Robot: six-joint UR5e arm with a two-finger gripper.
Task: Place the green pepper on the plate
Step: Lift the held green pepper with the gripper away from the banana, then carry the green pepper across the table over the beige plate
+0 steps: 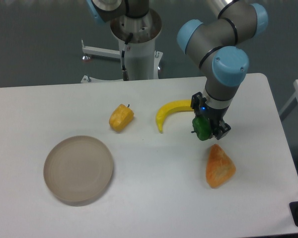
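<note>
My pincer (207, 128) is clamped on the green pepper (202, 128), right of centre, well above the tabletop (154, 198). The plate (78, 169) lies well apart at lower left. A banana (173, 112), yellow-orange pepper (121, 117) and orange wedge (219, 166) lie around; no writing readable

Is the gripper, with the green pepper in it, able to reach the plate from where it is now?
Probably yes. The gripper holds the green pepper, and bare table lies between it and the plate.
</note>
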